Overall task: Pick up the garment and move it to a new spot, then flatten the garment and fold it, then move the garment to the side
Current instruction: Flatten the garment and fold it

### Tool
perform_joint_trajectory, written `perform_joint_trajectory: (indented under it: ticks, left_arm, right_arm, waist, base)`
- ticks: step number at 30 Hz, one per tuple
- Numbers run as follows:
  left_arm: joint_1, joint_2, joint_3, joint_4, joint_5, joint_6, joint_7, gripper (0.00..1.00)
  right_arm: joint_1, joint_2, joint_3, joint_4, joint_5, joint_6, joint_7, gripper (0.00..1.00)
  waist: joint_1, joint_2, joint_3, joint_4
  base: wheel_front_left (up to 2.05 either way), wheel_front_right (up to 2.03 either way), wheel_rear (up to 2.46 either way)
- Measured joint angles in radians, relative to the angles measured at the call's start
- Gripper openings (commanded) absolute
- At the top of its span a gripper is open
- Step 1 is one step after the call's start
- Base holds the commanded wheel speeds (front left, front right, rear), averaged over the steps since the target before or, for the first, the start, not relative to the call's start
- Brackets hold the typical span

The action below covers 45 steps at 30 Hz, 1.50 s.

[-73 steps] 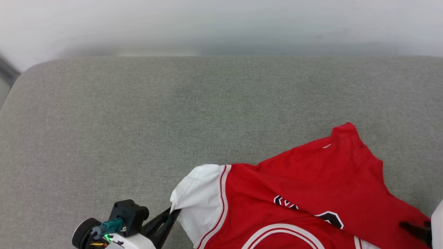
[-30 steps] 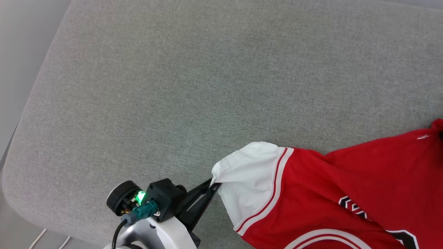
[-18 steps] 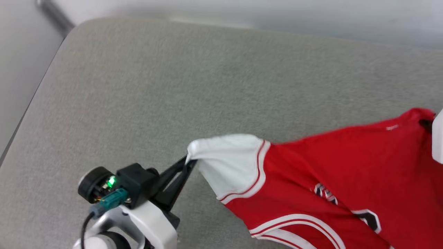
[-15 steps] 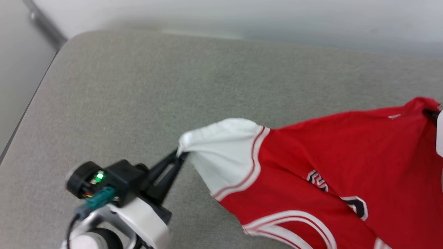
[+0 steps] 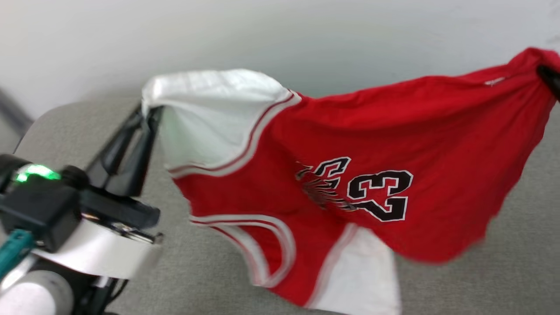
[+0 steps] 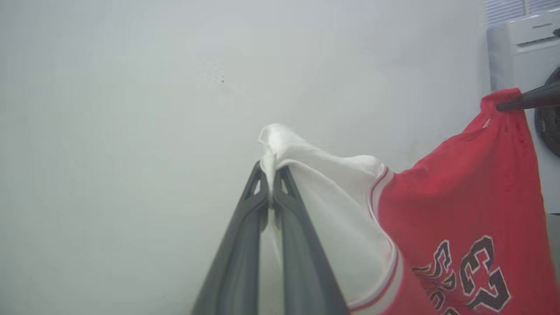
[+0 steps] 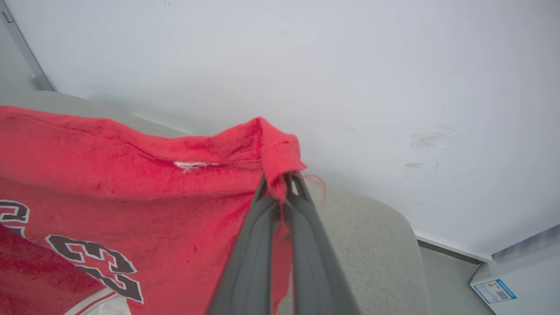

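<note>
1. At the left jaws: shut tight on the tip of a white sleeve (image 6: 315, 175), dark fingers (image 6: 245, 245) pressed together.
2. At the right jaws: shut as well, pinching a red corner (image 7: 275, 153) of the same T-shirt (image 5: 393, 131), close to a small white tag (image 7: 192, 165).
3. Between the two grips: strung out sideways, hanging in the air over the grey cushion (image 5: 503, 280), black "23" turned toward the head camera, edges blurred.
4. Farther out: pale wall (image 5: 306, 35) behind.
</note>
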Motion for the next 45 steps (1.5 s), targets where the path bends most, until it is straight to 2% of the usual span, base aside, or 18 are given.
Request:
perform_joint_trajectory:
  ticks: [10,17,20,25,32,37,42,43,44,45]
  left_arm:
    - [-0.138,0.043,0.161,-0.058,-0.012,0.043,0.004,0.0]
    - [-0.279,0.069,0.253,-0.039,-0.048,0.043,0.018,0.0]
    - [-0.375,0.083,0.275,0.004,-0.067,0.024,0.025,0.0]
    - [-0.531,0.09,0.292,0.095,-0.093,-0.015,0.019,0.0]
    - [-0.811,0.084,0.258,0.281,-0.121,-0.106,0.013,0.0]
    - [-1.051,0.075,0.201,0.468,-0.094,-0.183,0.009,0.0]
    - [-1.315,0.035,0.146,0.682,-0.048,-0.249,-0.013,0.0]
    - [-1.364,0.025,0.133,0.731,-0.035,-0.259,-0.021,0.0]
    - [-1.476,-0.003,0.094,0.866,0.006,-0.288,-0.045,0.0]
    - [-1.505,-0.014,0.081,0.905,0.017,-0.294,-0.056,0.0]
  right_arm:
    - [-0.061,0.063,-0.049,-0.154,-0.004,0.0,-0.02,0.0]
    - [-0.158,0.084,-0.077,-0.18,-0.019,0.0,-0.044,0.0]
    - [-0.223,0.083,-0.082,-0.165,-0.053,0.0,-0.074,0.0]
    - [-0.339,0.077,-0.045,-0.122,-0.101,0.0,-0.134,0.0]
    - [-0.541,0.065,-0.002,-0.001,-0.157,0.001,-0.231,0.0]
    - [-0.714,0.059,0.041,0.134,-0.195,0.001,-0.293,0.0]
    - [-0.907,0.069,0.072,0.284,-0.254,0.001,-0.375,0.0]
    - [-0.943,0.074,0.081,0.318,-0.264,0.001,-0.393,0.0]
    - [-1.032,0.097,0.1,0.42,-0.303,0.001,-0.45,0.0]
    - [-1.057,0.107,0.099,0.456,-0.318,0.001,-0.47,0.0]
  waist:
    - [-0.0001,0.0,-0.013,-0.08]
    - [0.0,0.0,0.045,-0.107]
    - [0.0,0.0,0.091,-0.117]
    - [0.0001,0.0,0.165,-0.127]
    - [0.0002,0.0,0.289,-0.133]
    - [0.0002,0.0,0.387,-0.129]
    - [0.0003,0.0,0.487,-0.12]
    - [0.0003,0.0,0.506,-0.118]
    - [0.0003,0.0,0.558,-0.11]
    - [0.0004,0.0,0.573,-0.108]
  base:
    - [0.0,0.0,0.0]
    - [0.0,0.0,0.0]
    - [0.0,0.0,0.0]
    - [0.0,0.0,0.0]
    - [0.0,0.0,0.0]
    - [0.0,0.0,0.0]
    - [0.0,0.0,0.0]
    - [0.0,0.0,0.0]
    - [0.0,0.0,0.0]
    - [0.0,0.0,0.0]
